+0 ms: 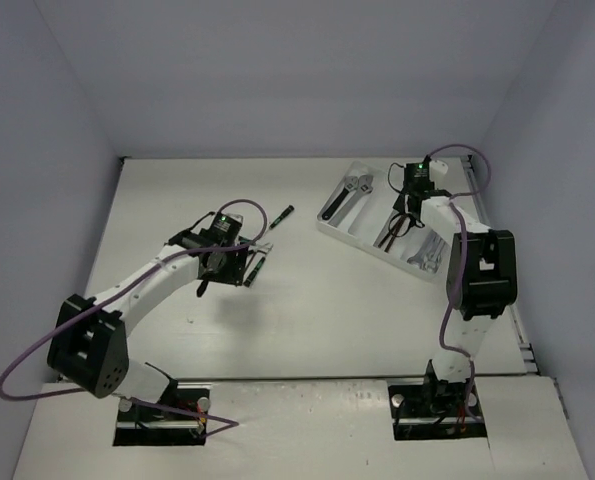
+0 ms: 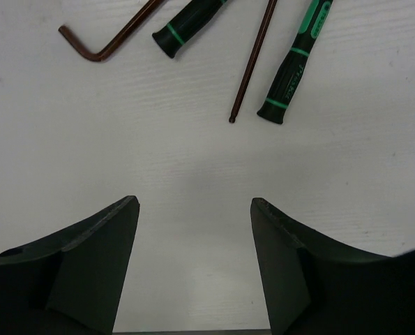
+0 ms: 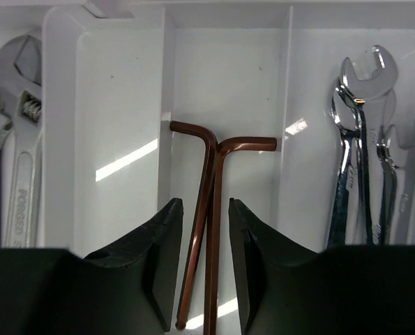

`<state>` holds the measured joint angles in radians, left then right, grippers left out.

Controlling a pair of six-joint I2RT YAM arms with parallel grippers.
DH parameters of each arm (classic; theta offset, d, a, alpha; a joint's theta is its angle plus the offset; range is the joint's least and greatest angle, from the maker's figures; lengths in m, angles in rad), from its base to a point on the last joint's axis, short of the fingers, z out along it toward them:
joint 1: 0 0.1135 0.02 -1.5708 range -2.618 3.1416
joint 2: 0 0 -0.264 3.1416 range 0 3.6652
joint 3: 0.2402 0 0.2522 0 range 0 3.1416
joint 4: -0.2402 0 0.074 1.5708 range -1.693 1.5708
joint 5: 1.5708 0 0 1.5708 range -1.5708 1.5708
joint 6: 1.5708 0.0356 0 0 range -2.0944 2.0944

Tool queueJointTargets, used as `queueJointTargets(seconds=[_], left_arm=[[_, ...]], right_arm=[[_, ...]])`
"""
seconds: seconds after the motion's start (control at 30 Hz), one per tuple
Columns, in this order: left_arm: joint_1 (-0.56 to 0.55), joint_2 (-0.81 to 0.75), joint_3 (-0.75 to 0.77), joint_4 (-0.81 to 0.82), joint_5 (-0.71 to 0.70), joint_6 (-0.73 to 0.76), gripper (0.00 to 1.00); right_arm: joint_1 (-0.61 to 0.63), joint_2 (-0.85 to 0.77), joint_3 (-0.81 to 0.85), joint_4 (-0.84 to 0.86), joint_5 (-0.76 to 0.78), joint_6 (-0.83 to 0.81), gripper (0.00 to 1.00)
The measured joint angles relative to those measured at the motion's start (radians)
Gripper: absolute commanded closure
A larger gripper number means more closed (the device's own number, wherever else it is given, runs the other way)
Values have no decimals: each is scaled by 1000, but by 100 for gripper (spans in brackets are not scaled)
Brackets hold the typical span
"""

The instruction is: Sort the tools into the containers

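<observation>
- A translucent white plastic tray point(image 3: 116, 91) with four long compartments lies under the right claw point(image 3: 206, 206).
- The far-left compartment holds two adjustable wrenches point(image 3: 19, 160), one silver and one with a black handle, the latter cut off by the frame edge.
- The compartment right of that claw holds at least three shiny open-end wrenches point(image 3: 363, 160), overlapping.
- The left claw point(image 2: 193, 202) is spread wide above the white table point(image 2: 193, 153). Two green-banded black screwdrivers point(image 2: 291, 77) lie just beyond it.
- Two reddish-brown L-shaped hex keys point(image 3: 204, 181) lie between the right claw's narrowly parted fingers, touching neither finger.
- Two loose hex keys point(image 2: 99, 52) lie among the screwdrivers.
</observation>
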<state>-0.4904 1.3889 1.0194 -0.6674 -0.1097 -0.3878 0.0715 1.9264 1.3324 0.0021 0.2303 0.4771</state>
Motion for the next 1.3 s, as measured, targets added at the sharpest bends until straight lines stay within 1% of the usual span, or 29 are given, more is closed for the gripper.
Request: queueJointTargets(seconds=[0.13,0.33,0.4,0.5,0.8,0.83,1.0,1.03,1.13,1.3], left_arm=[[0,125,73,25,7,40,55],[0,338,227,64,23,100,67],[0,394,267,73,32,117,70],[0,463,315,77,54,130,72],[12,590,400,80,98,153,73],[15,594,404,83,100,153,75],[22,603,411,85,141,152,95],[22,605,414,85,148,152,97],[23,608,418,84,163,150,100],[27,608,418,84,174,146,100]], right_arm=[[0,-134,-61,4,-24,-34,69],[2,-414,-196,11,-89,-67,67],[2,-480,-239,16,-110,-72,67],[2,-553,-311,16,-149,-74,68],[2,-626,-456,-6,-238,-74,67],[2,-631,-459,-8,-241,-74,67],[2,-653,-461,-6,-251,-74,67],[2,-654,-461,-6,-253,-74,67],[2,-654,-462,-6,-257,-74,67],[2,-655,-462,-6,-263,-74,67]])
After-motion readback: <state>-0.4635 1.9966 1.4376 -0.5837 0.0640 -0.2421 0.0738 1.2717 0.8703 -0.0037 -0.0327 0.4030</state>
